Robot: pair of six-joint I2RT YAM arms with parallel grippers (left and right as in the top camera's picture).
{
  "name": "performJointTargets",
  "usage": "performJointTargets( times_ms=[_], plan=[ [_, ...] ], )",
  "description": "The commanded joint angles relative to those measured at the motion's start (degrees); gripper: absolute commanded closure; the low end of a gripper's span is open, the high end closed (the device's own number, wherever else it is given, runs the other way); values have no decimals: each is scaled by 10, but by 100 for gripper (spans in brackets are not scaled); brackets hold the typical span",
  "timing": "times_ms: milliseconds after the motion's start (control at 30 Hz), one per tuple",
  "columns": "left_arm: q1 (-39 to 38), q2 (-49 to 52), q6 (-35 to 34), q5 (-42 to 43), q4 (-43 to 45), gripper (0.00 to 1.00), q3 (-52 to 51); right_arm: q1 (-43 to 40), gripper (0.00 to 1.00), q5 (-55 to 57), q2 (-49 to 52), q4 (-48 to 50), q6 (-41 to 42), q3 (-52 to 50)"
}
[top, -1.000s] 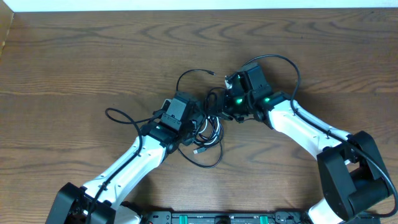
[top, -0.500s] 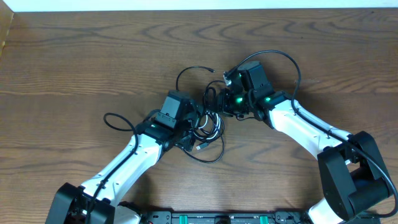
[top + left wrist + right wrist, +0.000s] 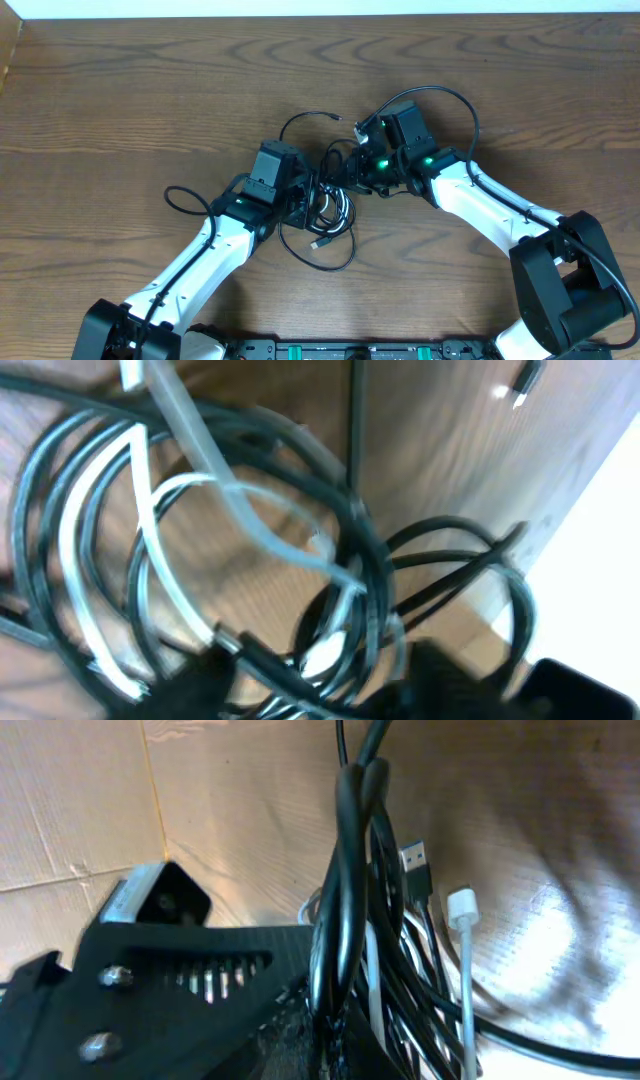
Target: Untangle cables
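The black cable (image 3: 345, 262) and the white cable (image 3: 343, 208) lie knotted in one pile at mid-table. My left gripper (image 3: 303, 203) is at the pile's left side. In the blurred left wrist view its open fingers (image 3: 320, 675) are closing on strands of the black cable (image 3: 370, 550) and the white cable (image 3: 150, 575). My right gripper (image 3: 352, 172) is at the pile's upper right. In the right wrist view it (image 3: 335, 1025) is shut on a doubled run of the black cable (image 3: 350, 840). A white plug (image 3: 462, 905) and a black USB plug (image 3: 415, 860) lie beside that run.
A loose plug end (image 3: 318, 243) lies below the pile. The arms' own thicker black cables loop at the left (image 3: 180, 195) and over the right arm (image 3: 465, 105). A white strip (image 3: 320, 8) borders the table's far edge. The left gripper's body (image 3: 150, 970) fills the right wrist view's lower left.
My left gripper has moved a little up and to the left, shifting the pile's loops slightly with it. The right gripper has hardly moved.
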Motion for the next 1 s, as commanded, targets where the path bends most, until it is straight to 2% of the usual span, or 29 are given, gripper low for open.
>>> performJointTargets(
  times_ms=[0,67,167,300,467,533,567,767,967],
  plan=[
    [2,-8,-6,-31,-2,69,5,3,99,-25,-5,4,15,7],
    [2,-8,-6,-40,-2,78,5,3,99,-26,-5,4,15,7],
    [2,-8,-5,-55,-3,85,5,3,99,-28,-5,4,15,7],
    [2,-8,1,-78,-5,85,5,3,99,-28,-5,4,14,7],
    [2,-7,71,-110,-5,85,5,3,99,-28,-5,4,14,7],
    [2,-7,101,-119,-4,93,5,3,99,-27,-5,4,14,7],
    [2,-7,114,-120,-3,92,5,3,98,-27,-5,4,14,7],
    [2,-5,139,-120,11,92,5,3,73,-20,-5,4,7,7],
    [2,-5,185,-120,28,93,5,3,69,8,-5,-1,5,7]
  ],
)
